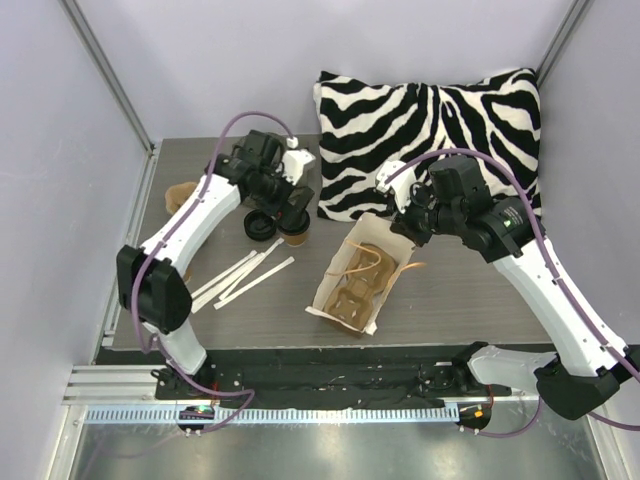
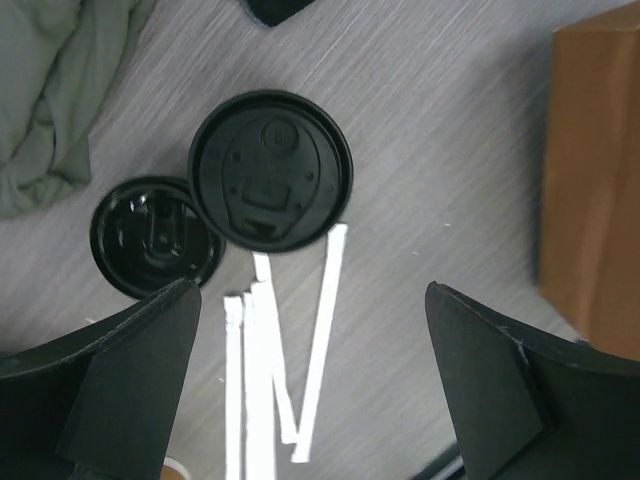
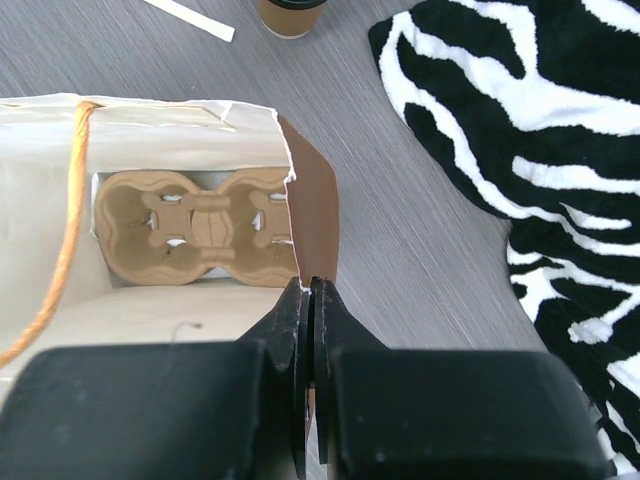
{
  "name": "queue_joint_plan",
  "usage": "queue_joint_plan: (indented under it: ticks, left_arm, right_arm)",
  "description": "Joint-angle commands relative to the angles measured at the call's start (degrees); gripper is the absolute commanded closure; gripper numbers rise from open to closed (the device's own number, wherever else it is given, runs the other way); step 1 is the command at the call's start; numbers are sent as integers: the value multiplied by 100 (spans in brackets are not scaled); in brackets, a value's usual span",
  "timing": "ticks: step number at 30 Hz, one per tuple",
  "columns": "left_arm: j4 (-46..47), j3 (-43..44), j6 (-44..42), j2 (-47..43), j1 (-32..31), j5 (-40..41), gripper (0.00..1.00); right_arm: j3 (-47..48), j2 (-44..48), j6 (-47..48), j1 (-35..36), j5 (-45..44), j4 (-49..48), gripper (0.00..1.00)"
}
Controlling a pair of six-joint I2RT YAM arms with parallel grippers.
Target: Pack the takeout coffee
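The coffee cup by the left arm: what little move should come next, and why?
Probably move the left gripper around the coffee cup and close. Its jaws stand wide open, with the lidded cup just beyond them, while the right gripper pinches the paper bag open, the cup carrier inside empty.

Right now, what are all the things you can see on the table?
cups: two, tan, one lidded at back left, one without a lid left of the strips
lids: two, black, one on a cup, one loose beside it
strips: several, white, front left
bag: one, brown outside, pale inside, open, centre
carrier: one, tan, inside the bag
pillow: one, zebra-striped, back right
cloth: one, grey-green, near the loose lid
table: one, grey
left gripper: one, black, open above the lidded cup
right gripper: one, black, shut on the bag's edge
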State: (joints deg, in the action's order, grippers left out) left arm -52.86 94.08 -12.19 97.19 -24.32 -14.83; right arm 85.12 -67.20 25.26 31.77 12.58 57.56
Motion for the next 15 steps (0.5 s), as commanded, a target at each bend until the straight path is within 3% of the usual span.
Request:
queue_joint_plan:
  ticks: [1,15]
  left_arm:
    - [110,434,-636,397,-223,629,0]
    - [74,892,-943,1241,-302,753,0]
  right_arm:
    - [-47,137,49,31,-177,-219,99]
    - [-48,-39,208,40,-282,-96,99]
